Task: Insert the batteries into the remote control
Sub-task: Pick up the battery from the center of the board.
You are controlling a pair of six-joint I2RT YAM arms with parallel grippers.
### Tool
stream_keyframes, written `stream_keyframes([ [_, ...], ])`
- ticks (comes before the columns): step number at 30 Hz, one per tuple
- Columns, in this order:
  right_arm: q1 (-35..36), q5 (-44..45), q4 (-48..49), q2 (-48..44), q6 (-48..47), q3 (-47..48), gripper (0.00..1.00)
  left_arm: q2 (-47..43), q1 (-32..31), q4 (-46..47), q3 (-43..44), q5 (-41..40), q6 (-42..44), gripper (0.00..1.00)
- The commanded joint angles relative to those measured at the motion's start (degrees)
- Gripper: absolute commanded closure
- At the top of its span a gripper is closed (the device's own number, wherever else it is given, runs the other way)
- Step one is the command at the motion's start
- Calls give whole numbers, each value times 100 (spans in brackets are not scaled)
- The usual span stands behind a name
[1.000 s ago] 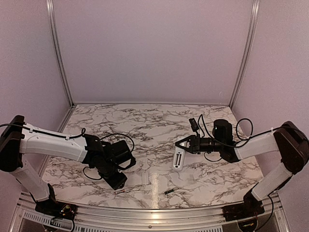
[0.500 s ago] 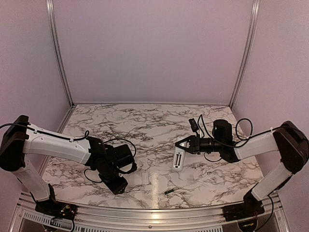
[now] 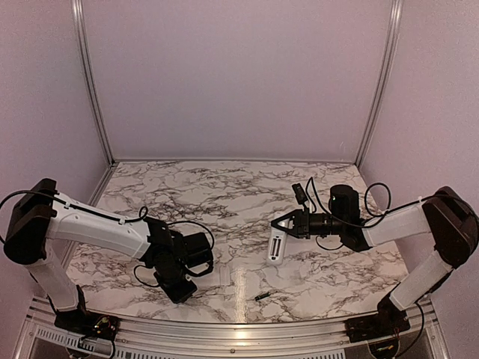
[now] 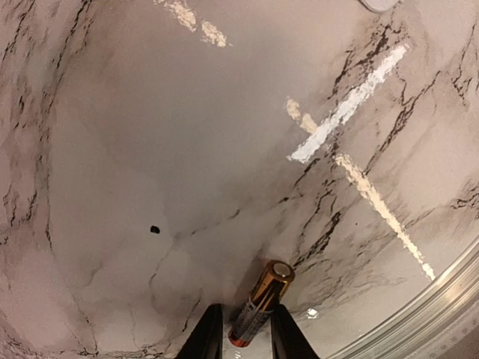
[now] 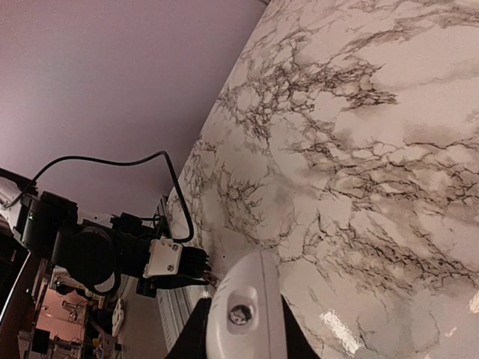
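The white remote control (image 3: 276,248) hangs with its open battery compartment facing up from my right gripper (image 3: 287,224), which is shut on its upper end a little above the table. In the right wrist view its rounded white end (image 5: 243,307) fills the space between the fingers of that gripper (image 5: 241,333). My left gripper (image 3: 180,289) is down at the table's front edge. In the left wrist view a gold and dark battery (image 4: 260,307) lies on the marble between the fingers of that gripper (image 4: 243,340), with a small gap beside the left finger. A second, dark battery (image 3: 262,296) lies near the front centre.
A small flat white piece (image 3: 224,278) lies on the marble table (image 3: 224,194) between the arms; its edge shows in the left wrist view (image 4: 378,4). The metal front rail (image 4: 441,299) runs close by the left gripper. Purple walls close in the back and sides.
My left arm has moved right and down, so its gripper now covers the battery that lay near the front edge. The right arm and remote have not moved.
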Motion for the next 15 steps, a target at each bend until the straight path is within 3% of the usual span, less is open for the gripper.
stream_keyframes([
  [1, -39, -43, 14, 28, -44, 213, 100, 160, -38, 18, 99, 78, -63, 80],
  [9, -39, -34, -21, 7, -13, 213, 100, 255, 5, 970, 104, 748, -953, 100],
  [15, -40, -28, -21, 0, 23, 163, 100, -142, 80, 1850, 112, 1218, -1627, 100],
])
